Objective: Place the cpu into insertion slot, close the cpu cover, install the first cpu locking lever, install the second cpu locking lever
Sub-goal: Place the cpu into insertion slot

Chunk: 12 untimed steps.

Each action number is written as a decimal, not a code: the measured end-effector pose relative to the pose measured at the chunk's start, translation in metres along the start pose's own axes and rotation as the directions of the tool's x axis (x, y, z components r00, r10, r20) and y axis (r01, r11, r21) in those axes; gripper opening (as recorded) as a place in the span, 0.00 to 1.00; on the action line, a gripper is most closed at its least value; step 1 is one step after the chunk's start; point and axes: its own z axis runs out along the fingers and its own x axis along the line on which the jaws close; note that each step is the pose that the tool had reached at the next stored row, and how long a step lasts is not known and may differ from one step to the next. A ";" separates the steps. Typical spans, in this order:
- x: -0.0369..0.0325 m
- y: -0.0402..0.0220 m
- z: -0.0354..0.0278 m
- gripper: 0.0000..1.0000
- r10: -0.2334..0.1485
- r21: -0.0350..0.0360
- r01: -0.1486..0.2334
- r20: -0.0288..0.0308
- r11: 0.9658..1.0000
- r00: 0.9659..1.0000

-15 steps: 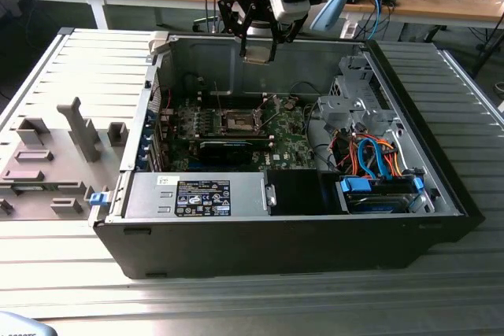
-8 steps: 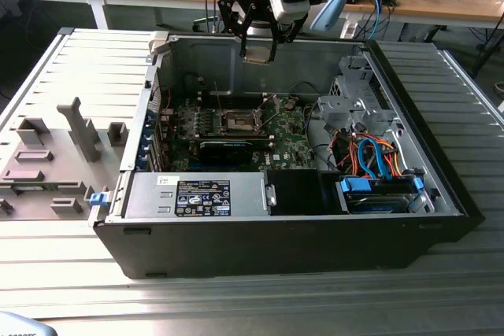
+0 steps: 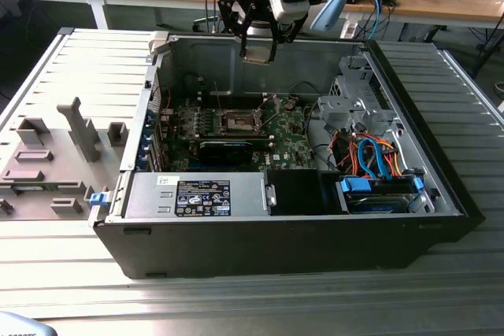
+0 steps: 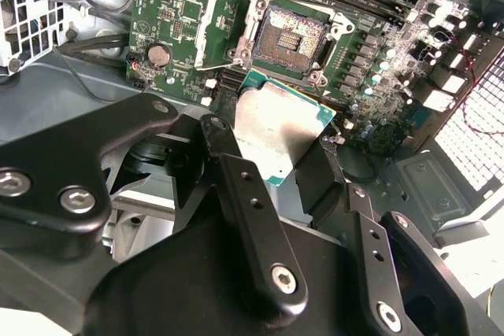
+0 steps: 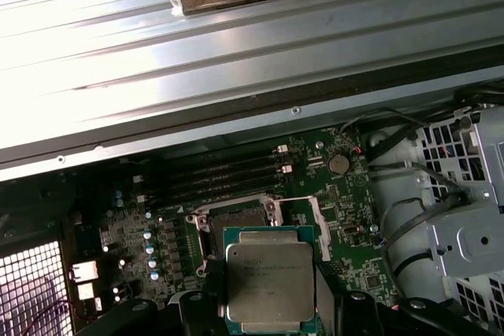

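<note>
In my gripper (image 4: 274, 147), the cpu (image 4: 277, 120) needs keeping flat with its edges squared to the socket, I reckon; any tilt risks the contacts. The gripper is spread just chip-wide, pinching it by opposite edges. Below and apart, the insertion slot (image 4: 295, 35) lies bare on the green board (image 4: 173, 5). Beside it, the cpu cover (image 4: 214, 33) stands open.

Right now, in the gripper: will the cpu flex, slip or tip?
Probably stiff: the cpu spans the gripper flat, no sag. Smooth metal face looks slippery, so the thin edge hold could let it pivot. Likely light for its size, being thin.
</note>
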 end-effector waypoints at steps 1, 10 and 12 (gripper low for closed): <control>0.0000 0.0000 0.0000 0.54 0.000 0.000 0.000 0.000 1.000 1.000; 0.0000 0.0000 0.0000 0.54 0.007 0.000 -0.007 0.001 1.000 1.000; 0.0000 0.0000 0.0000 0.54 0.008 0.000 -0.008 0.001 1.000 1.000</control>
